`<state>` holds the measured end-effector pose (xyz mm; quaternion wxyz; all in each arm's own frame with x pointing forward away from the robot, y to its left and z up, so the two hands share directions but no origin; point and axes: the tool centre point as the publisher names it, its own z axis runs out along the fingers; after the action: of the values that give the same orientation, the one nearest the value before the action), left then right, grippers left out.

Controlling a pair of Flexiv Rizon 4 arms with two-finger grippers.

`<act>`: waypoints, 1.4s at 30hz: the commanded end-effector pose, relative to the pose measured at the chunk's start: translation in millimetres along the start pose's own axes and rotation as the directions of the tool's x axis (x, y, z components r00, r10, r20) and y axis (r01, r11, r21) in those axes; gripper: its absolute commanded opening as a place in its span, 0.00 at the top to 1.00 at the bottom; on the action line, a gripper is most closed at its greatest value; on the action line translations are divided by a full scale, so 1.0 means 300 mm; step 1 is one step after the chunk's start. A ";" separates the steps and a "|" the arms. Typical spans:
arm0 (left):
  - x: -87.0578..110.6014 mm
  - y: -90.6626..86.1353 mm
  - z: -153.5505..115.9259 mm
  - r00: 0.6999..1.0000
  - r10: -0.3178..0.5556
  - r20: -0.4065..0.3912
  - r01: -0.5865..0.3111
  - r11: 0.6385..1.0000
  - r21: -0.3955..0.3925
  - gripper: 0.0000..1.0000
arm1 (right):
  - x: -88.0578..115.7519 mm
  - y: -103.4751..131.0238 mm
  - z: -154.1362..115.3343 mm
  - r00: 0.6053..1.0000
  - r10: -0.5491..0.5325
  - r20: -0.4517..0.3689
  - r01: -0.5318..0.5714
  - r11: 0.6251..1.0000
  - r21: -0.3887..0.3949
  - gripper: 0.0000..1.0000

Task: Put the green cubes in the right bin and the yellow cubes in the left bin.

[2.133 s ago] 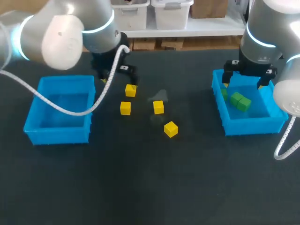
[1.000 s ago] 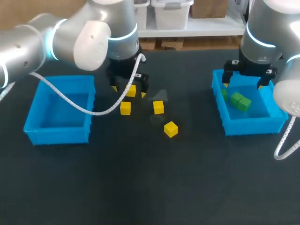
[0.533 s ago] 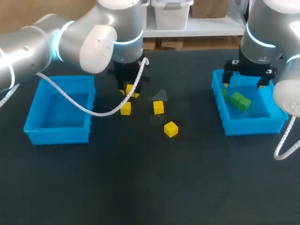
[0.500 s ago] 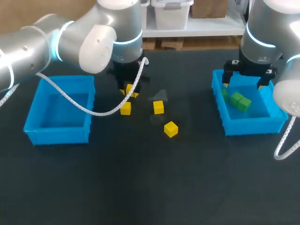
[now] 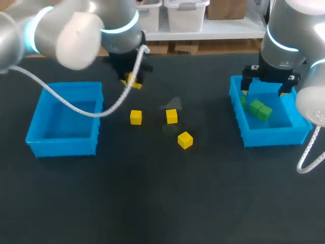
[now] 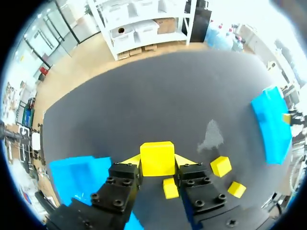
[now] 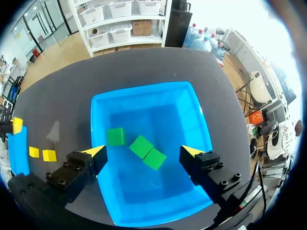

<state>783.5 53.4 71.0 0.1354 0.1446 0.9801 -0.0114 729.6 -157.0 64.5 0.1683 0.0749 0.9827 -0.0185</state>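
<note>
Gripping a yellow cube from two sides, the left end effector hangs above the desk, on the far side and right of the left bin. Grip looks centred in the left wrist view, faces square to the fingers.

Step in hand, as I judge it: carry to the left bin and drop.
- Travel left and nearer, high enough to pass the bin's wall.
- Stop over the bin's middle, not its rim; lower some before releasing so the cube does not bounce out.

Three loose yellow cubes lie mid-desk, not yet sorted. Right end effector sits spread wide and empty over the right bin, with three green cubes inside.
</note>
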 end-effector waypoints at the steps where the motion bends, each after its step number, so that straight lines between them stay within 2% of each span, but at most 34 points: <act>1: 0.095 0.110 -0.155 0.990 -0.047 0.135 0.039 0.997 0.060 1.00 | 0.004 -0.003 -0.001 1.000 0.001 0.003 -0.001 1.000 -0.001 0.00; 6: 0.144 0.250 -0.210 0.980 -0.125 0.155 0.122 0.992 0.027 1.00 | 0.004 -0.003 -0.001 1.000 0.001 0.003 -0.001 1.000 -0.001 0.00; 11: 0.216 0.379 -0.206 0.975 -0.180 0.130 0.183 0.983 -0.014 1.00 | 0.004 -0.003 -0.001 1.000 0.001 0.003 -0.001 1.000 -0.001 0.00; 14: 0.266 0.429 -0.197 0.970 -0.220 0.103 0.223 0.974 -0.026 1.00 | 0.004 -0.003 -0.001 1.000 0.001 0.003 -0.001 1.000 -0.001 0.00; 19: 0.362 0.461 -0.147 0.965 -0.261 0.016 0.262 0.965 -0.029 1.00 | 0.004 -0.003 -0.001 1.000 0.001 0.003 -0.001 1.000 -0.001 0.00; 20: 0.379 0.462 -0.133 0.966 -0.258 -0.004 0.258 0.966 -0.028 0.93 | 0.004 -0.003 -0.001 1.000 0.001 0.003 -0.001 1.000 -0.001 0.00; 21: 0.394 0.461 -0.121 0.965 -0.262 -0.021 0.262 0.965 -0.031 0.18 | 0.004 -0.003 -0.001 1.000 0.001 0.003 -0.001 1.000 -0.001 0.00; 22: 0.407 0.461 -0.108 0.963 -0.267 -0.030 0.266 0.964 -0.031 0.00 | 0.004 -0.003 -0.001 1.000 0.001 0.003 -0.001 1.000 -0.001 0.00; 26: 0.416 0.457 -0.104 0.963 -0.265 -0.042 0.264 0.964 -0.040 0.00 | 0.004 -0.003 -0.001 1.000 0.001 0.003 -0.001 1.000 -0.001 0.00; 31: 0.354 0.407 -0.150 0.977 -0.212 -0.007 0.212 0.977 -0.012 0.00 | 0.004 -0.003 -0.001 1.000 0.001 0.003 -0.001 1.000 -0.001 0.00; 35: 0.315 0.336 -0.173 0.985 -0.175 0.006 0.175 0.984 0.025 0.00 | 0.004 -0.003 -0.001 1.000 0.001 0.003 -0.001 1.000 -0.001 0.00; 42: 0.272 0.176 -0.176 0.997 -0.079 0.005 0.079 0.995 0.061 0.00 | 0.004 -0.003 -0.001 1.000 0.001 0.003 -0.001 1.000 -0.001 0.00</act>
<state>705.4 144.9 103.0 0.1399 0.1045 0.9833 -0.0520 729.7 -157.2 64.5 0.1683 0.0750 0.9827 -0.0186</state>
